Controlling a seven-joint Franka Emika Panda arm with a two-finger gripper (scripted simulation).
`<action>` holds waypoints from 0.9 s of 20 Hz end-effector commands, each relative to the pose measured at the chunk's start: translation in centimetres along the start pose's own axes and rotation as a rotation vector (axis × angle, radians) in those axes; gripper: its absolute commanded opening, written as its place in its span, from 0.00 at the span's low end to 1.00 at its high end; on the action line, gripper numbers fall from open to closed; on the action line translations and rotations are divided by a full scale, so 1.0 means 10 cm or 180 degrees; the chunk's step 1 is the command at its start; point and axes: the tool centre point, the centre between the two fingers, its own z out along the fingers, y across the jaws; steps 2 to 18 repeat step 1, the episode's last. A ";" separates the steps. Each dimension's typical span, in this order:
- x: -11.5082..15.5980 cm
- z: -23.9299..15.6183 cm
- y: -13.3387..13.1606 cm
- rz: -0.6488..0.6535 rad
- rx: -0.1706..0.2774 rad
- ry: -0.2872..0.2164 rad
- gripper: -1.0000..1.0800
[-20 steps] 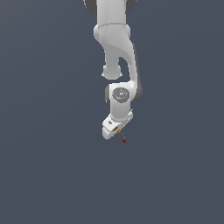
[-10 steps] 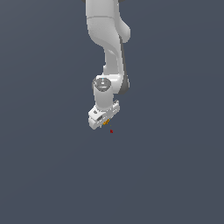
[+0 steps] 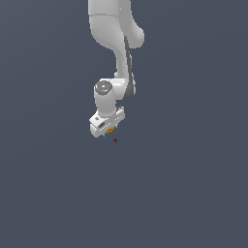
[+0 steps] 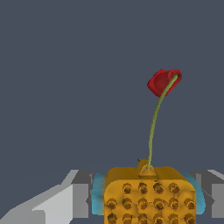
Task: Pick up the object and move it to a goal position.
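The object is a tiny orange-yellow block (image 3: 110, 130) with teal edge bits, held between my gripper's (image 3: 107, 132) fingers below the white hand. A thin strand runs from it to a red speck (image 3: 115, 140) just below. In the wrist view the orange block (image 4: 148, 194) with rows of dark dots sits between the grey fingers (image 4: 81, 192), teal bits at both sides. An olive strand (image 4: 153, 131) rises from it to a red blob (image 4: 162, 82). The gripper is shut on the object, held in the air over the plain dark ground.
The white arm (image 3: 116, 43) comes down from the upper middle of the exterior view. A plain dark blue-grey surface (image 3: 193, 193) fills everything around it. No goal marker shows.
The arm has moved toward the exterior view's left and slightly up, carrying the object with it. The grip on the object is unchanged.
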 end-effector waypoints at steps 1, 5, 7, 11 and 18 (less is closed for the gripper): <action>-0.03 -0.01 0.01 -0.0005 -0.0002 0.0002 0.00; -0.03 -0.01 0.01 -0.0005 -0.0002 0.0002 0.00; -0.03 -0.01 0.01 -0.0005 -0.0002 0.0002 0.00; -0.03 -0.01 0.01 -0.0005 -0.0002 0.0002 0.00; -0.03 -0.01 0.01 -0.0005 -0.0002 0.0002 0.00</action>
